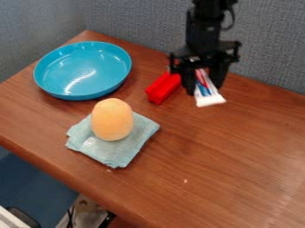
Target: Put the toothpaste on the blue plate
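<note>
- Small flat white toothpaste tube with red and blue print (206, 90), hanging upright, white cap end lowest, clear above the brown wooden desk (238, 151).
- Black gripper (202, 74), jaws clamped on the tube's upper part.
- Just beside the red rectangular block (162, 86); well apart from the round glossy turquoise-blue plate (81, 69).

Glossy turquoise-blue plate (82, 69); white toothpaste (206, 91) tube with red and blue print; black gripper (202, 76). Solid red block (163, 87), orange egg-shaped object (113, 118) on pale teal cloth (112, 141). Reddish-brown wood-grain table (226, 160), grey-blue wall (119, 22).
</note>
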`<state>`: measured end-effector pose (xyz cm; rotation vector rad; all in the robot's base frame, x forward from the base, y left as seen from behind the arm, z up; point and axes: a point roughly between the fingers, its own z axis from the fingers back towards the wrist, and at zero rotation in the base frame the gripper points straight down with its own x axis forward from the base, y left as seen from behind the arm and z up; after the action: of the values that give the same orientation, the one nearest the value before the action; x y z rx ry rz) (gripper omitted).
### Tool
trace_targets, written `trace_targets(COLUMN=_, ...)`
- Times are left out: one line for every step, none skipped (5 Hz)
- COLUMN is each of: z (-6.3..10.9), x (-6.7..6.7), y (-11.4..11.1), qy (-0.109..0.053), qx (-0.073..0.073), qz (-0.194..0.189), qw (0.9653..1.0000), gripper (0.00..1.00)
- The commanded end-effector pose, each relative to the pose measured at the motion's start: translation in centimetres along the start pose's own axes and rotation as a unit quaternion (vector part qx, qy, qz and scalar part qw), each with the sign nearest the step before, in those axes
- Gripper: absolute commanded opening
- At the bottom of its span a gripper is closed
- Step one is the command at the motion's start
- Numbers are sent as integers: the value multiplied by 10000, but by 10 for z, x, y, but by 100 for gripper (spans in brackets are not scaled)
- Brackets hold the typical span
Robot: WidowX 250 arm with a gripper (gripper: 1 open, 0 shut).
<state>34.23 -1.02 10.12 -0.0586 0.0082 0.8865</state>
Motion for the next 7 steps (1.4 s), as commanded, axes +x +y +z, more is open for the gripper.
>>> trace_targets(z=49, x=33, y=14, qy=-314, qx=-488, qz=386, qw=9976, gripper=0)
trace_targets(z=55, x=67, y=36, qy=-463, qx=-509, qz=683, qw=9953, gripper=0)
trace_targets(z=57, x=99, y=57, qy=-656, qx=-525, qz=927, qw=9921, gripper=0)
trace_targets(z=49, x=129, y=70, qy=-821, qx=-461, qz=1095, qw=9895, gripper=0)
trace_targets(z=32, x=149, y=75, qy=-984, qx=-332, qz=1179, qw=9876, gripper=0)
trace_targets(z=18, x=165, y=80, qy=-1095, qx=-221, qz=1145, qw=9871, gripper=0)
trace_targets(z=7, x=176, y=85, qy=-1158, qx=-128, qz=1224, qw=9856, gripper=0)
